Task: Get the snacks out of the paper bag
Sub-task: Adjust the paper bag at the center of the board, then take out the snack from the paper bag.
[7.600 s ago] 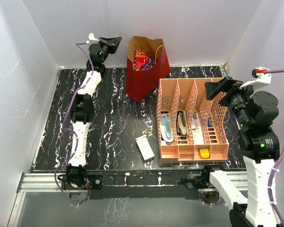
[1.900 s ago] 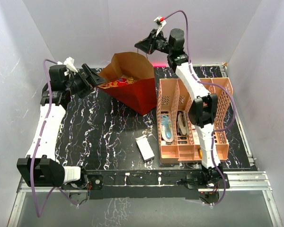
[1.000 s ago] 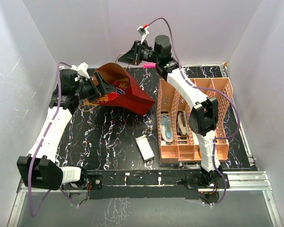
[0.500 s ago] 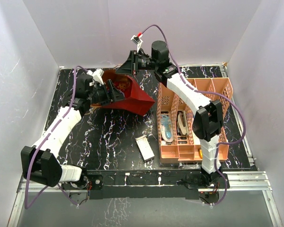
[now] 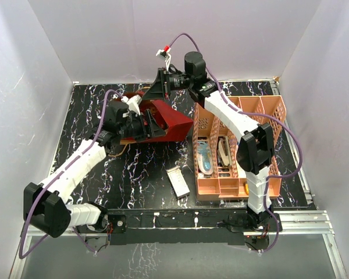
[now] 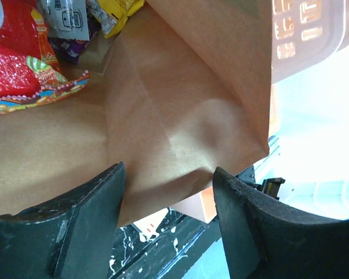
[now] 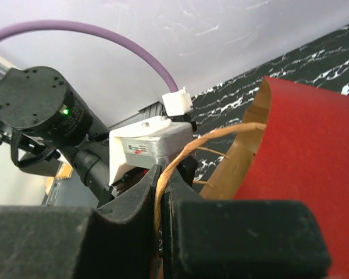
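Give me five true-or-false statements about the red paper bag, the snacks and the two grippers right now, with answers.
1. The dark red paper gift bag stands upright. False: it lies tipped on its side, with its mouth toward the left arm.
2. The right gripper is shut on the tan twisted-cord handle. True.
3. The snacks lie out on the black marbled table. False: the crinkly red packet and the small yellow wrapper lie inside the bag.
4. The left gripper is open at the bag's kraft inside. True.
5. The small white rectangular box sits in the pink slotted rack. False: it lies on the table beside the rack, apart from it.
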You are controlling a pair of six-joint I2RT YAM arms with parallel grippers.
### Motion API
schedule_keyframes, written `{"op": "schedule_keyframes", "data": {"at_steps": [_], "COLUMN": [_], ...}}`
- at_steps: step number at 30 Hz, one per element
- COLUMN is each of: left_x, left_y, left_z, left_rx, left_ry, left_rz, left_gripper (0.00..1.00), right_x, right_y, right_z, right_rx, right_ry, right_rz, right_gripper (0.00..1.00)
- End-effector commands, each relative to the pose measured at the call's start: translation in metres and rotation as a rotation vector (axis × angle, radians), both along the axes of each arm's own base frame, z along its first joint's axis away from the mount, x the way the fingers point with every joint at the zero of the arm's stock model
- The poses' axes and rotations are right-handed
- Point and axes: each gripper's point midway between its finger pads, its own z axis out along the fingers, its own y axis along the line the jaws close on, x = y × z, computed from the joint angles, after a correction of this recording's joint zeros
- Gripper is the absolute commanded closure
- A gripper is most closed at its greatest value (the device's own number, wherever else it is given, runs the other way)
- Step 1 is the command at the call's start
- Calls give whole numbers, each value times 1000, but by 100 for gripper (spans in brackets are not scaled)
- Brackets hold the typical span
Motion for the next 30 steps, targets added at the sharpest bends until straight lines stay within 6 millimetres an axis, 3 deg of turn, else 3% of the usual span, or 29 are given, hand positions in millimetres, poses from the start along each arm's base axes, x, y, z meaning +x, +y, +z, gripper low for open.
{"op": "schedule_keyframes", "data": {"at_steps": [1,6,16,19,24,30], "left_x": [-23,-23,-10,3,34,77], "left_y": [-2,30,94,97,88,82], "left_z": [13,22,50,47,23,0], "left_rx": [2,146,308,319,350,433], "left_ry": [-44,-138,-277,-265,-244,-251], "left_rz": [-33,44,338,392,427,446], "left_gripper": [37,23,12,15,26,35], "right_x": [-36,-39,-42,-38,-18,-12], "right_y": [-6,-8,-10,-6,-5,-4], "right_z": [24,22,7,12,25,38], "right_rx": [16,5,-32,-26,-17,6], "right_ry": [-110,-108,-122,-127,-113,-106], "right_rz": [54,-7,-56,-101,-226,-255], "right_gripper": [92,92,92,92,92,92]}}
